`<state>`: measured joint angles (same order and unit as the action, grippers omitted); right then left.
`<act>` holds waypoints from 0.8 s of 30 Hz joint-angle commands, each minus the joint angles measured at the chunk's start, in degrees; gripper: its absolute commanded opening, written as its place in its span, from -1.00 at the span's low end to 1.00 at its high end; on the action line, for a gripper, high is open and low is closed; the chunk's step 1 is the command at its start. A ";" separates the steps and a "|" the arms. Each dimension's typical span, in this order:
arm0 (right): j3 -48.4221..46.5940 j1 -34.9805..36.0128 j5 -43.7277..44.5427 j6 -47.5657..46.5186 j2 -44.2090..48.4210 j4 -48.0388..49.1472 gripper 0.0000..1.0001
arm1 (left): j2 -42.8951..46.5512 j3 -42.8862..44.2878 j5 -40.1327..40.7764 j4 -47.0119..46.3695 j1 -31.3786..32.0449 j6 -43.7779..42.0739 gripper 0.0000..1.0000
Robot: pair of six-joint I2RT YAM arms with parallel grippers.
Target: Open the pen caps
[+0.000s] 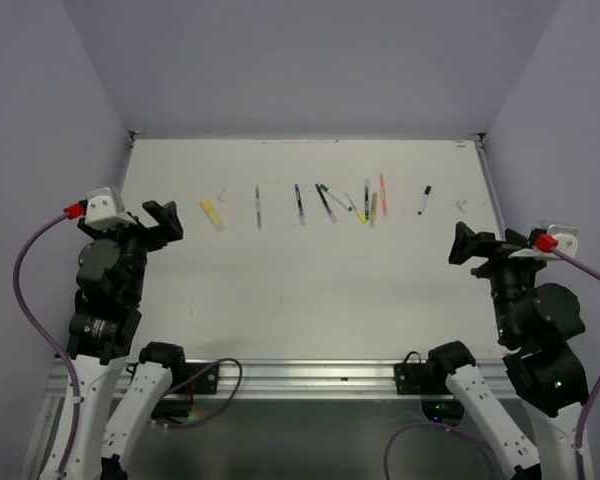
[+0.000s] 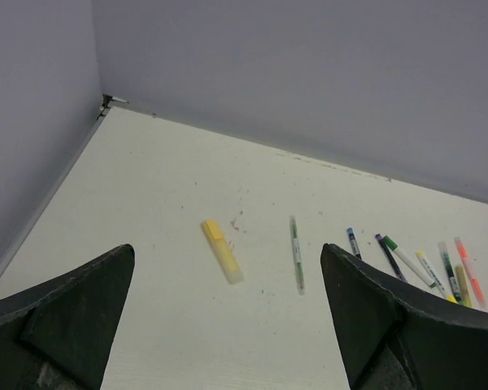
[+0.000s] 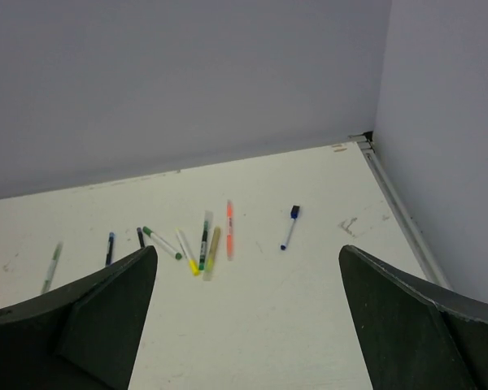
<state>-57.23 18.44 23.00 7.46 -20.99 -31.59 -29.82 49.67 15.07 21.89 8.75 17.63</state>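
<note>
Several pens lie in a row across the far half of the white table point(image 1: 310, 280). From the left: a stubby yellow highlighter point(image 1: 211, 213), a thin green pen point(image 1: 258, 207), a blue pen point(image 1: 299, 203), a crowded group with a green-and-white marker point(image 1: 336, 197) and an orange pen point(image 1: 383, 191), and a white pen with a blue cap point(image 1: 424, 200). The caps sit on the pens. The highlighter's yellow cap point(image 2: 212, 231) points away from me. My left gripper point(image 1: 165, 220) is open and empty, near the highlighter. My right gripper point(image 1: 470, 243) is open and empty, right of the row.
Grey walls close the table at the back and both sides. A metal rail point(image 1: 300, 375) runs along the near edge between the arm bases. A small pale mark or scrap point(image 1: 461, 204) lies near the far right corner.
</note>
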 commanded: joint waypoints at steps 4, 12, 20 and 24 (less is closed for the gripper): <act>1.42 0.11 4.06 5.53 -5.98 -1.71 0.97 | -2.25 -1.77 -2.41 -2.03 0.21 1.96 1.00; -4.37 0.11 -3.05 14.82 -24.51 -4.07 0.97 | -9.80 -1.60 -5.75 -5.63 0.21 2.68 1.00; -14.21 -0.33 -0.52 18.99 -50.52 -5.32 0.98 | -15.17 -3.43 -8.91 -7.56 0.21 3.73 1.00; -21.32 -4.71 -0.94 20.22 -64.74 -5.93 0.97 | -16.05 -5.72 -8.92 -8.79 0.21 2.41 1.00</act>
<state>-72.36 16.99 21.30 24.77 -79.26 -36.42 -45.47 45.19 7.40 16.84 8.75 20.43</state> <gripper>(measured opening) 0.986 0.997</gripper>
